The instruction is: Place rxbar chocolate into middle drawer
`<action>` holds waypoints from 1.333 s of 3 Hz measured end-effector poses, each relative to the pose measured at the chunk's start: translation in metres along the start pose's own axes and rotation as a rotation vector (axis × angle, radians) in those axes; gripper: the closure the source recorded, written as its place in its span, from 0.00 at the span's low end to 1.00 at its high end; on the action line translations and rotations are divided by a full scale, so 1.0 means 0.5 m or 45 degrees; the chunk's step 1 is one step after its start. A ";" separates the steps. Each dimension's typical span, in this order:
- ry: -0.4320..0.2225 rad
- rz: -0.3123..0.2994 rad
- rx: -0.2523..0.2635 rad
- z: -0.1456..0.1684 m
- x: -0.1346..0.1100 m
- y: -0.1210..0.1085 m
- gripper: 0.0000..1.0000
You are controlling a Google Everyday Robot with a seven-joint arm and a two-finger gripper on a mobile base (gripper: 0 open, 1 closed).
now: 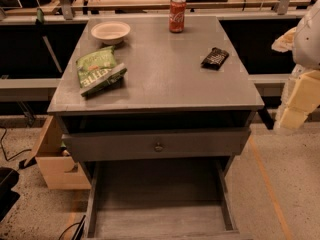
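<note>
The rxbar chocolate, a small flat bar in a black wrapper with white lettering, lies on the right side of the grey cabinet top. The middle drawer is pulled out wide at the bottom of the view, its bare plank floor showing with nothing in it. My gripper, with pale yellow fingers under a white arm, hangs at the right edge of the view. It is beyond the cabinet's right side, above the level of the top and well apart from the bar.
A green chip bag lies on the left of the top, a white bowl at the back left, a red soda can at the back middle. A grey drawer front with a round knob sits above the open drawer. A wooden box stands on the floor at the left.
</note>
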State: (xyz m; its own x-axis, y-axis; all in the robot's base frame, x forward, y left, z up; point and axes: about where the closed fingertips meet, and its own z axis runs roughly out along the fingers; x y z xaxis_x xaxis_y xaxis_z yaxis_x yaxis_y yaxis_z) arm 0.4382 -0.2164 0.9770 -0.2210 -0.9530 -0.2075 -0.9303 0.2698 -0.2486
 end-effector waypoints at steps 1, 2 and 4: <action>-0.001 0.000 0.001 0.000 0.000 0.000 0.00; -0.112 0.074 0.053 -0.016 -0.017 -0.039 0.00; -0.568 0.577 0.166 0.018 -0.077 -0.225 0.00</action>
State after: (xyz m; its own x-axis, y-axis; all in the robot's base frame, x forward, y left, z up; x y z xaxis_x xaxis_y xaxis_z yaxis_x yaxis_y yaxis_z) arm 0.5538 -0.2088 1.0045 -0.4143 -0.5995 -0.6848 -0.7241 0.6729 -0.1511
